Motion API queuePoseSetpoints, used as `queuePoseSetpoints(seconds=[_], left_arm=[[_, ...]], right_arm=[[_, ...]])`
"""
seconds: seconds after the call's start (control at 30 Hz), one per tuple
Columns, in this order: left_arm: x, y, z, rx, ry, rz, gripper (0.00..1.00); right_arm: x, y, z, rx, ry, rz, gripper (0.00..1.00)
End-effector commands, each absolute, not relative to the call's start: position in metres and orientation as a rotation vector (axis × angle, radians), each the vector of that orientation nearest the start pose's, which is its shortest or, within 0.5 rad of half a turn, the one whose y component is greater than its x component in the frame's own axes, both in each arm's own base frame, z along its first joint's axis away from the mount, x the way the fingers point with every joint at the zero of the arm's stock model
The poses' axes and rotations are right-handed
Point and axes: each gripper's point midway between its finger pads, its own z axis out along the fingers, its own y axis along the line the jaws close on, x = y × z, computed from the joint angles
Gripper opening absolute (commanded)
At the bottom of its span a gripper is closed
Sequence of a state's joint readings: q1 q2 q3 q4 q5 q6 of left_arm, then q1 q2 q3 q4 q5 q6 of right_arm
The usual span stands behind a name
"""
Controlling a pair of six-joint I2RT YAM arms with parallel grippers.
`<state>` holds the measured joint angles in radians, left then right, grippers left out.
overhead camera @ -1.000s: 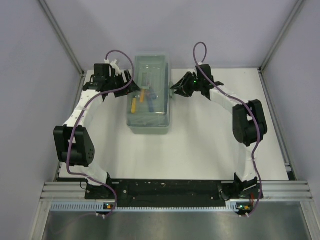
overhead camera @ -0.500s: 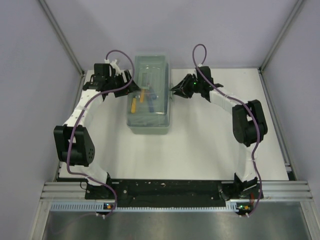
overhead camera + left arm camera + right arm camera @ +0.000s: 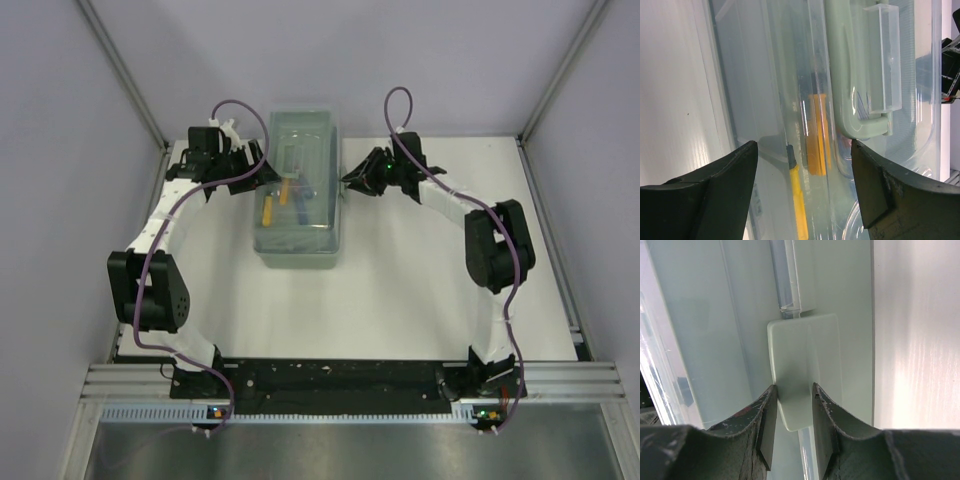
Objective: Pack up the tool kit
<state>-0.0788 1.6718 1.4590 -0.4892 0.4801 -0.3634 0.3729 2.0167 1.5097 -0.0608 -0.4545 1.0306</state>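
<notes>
Slight creep of the right hand (image 3: 352, 180) toward the toolbox (image 3: 298, 250) across the last second, then nothing more in the last half second; no shift on the left side. Sits on the bench (image 3: 420, 300) toward the far edge, left of centre, with the translucent lid (image 3: 300, 140) down, a hand on either flank and the long axis running straight away from the arm bases. Matters most for the coming move: latch (image 3: 805, 355) on the right long wall, dead ahead of the right hand (image 3: 792, 395) and filling its wrist view, so likely the right arm's job rather than the left's. Drawn almost together there, with only a narrow slot between the fingers and the lower tongue of the latch showing through it; pinching, pressing or just short of contact cannot be told. Spread wide on the other side, left hand (image 3: 804, 147), gripping the toolbox at the lid's left edge, green handle (image 3: 855, 100) lying flat along the long axis just beyond. Through the lid, only a yellow screwdriver (image 3: 797, 200), an orange shaft (image 3: 816, 135) and a blue tool readable; anything else inside smeared by glare. Hidden too: any left-wall latch, and whether the right latch is snapped home. Too small in the overhead view to judge either hand's opening.
</notes>
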Motion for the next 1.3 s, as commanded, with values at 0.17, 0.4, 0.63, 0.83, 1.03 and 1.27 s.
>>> queuePoseSetpoints(seconds=[0.17,0.4,0.63,0.83,1.03,1.27], left_arm=[[0.405,-0.134,0.150,-0.059,2.530,-0.746,0.75],[0.403,-0.130,0.142,-0.065,2.562,-0.709,0.75],[0.400,-0.129,0.136,-0.084,2.584,-0.705,0.75],[0.398,-0.131,0.132,-0.106,2.601,-0.720,0.74],[0.395,-0.138,0.130,-0.119,2.615,-0.779,0.67],[0.383,-0.143,0.118,-0.127,2.691,-0.831,0.62]], right_arm=[[0.457,0.317,0.213,0.298,2.267,1.298,0.33],[0.472,0.274,0.214,0.366,2.240,1.183,0.34],[0.473,0.258,0.172,0.397,2.327,1.034,0.33],[0.477,0.256,0.133,0.377,2.422,0.886,0.18],[0.482,0.272,0.108,0.264,2.463,0.796,0.08],[0.500,0.290,0.113,0.106,2.405,0.763,0.02]])
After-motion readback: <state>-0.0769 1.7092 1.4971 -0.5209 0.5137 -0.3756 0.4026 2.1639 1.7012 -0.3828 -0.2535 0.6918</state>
